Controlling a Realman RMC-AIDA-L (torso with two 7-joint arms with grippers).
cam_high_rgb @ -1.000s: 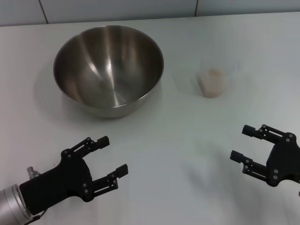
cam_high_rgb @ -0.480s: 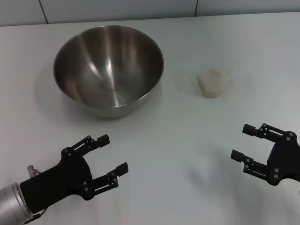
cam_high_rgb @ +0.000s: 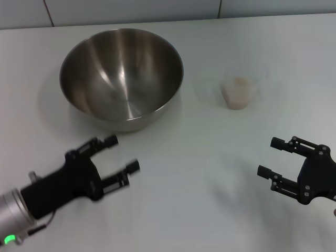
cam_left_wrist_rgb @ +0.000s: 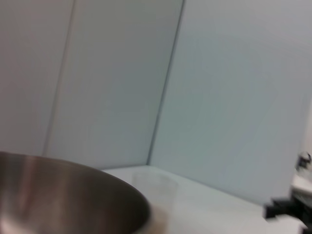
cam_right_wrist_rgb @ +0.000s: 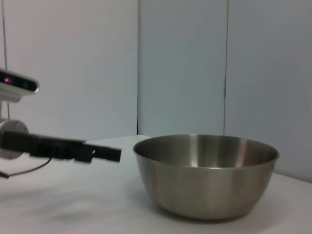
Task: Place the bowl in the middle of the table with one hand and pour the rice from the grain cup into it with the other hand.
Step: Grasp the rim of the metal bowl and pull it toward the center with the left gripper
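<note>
Shiny steel bowl [cam_high_rgb: 122,79] upright, empty; left gripper [cam_high_rgb: 119,155], right gripper [cam_high_rgb: 273,157] fingers spread, holding nothing

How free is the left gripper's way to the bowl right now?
Probably free, yes: the left gripper, fingers open, points past the bowl's right side, with only bare table between them. The right gripper is far off.

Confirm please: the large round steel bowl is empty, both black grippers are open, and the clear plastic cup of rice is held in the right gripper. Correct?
Not quite. The clear plastic cup of rice stands free on the white table, as the head view shows. The right gripper is open and empty; the left gripper is open too, and the large round steel bowl is empty.
</note>
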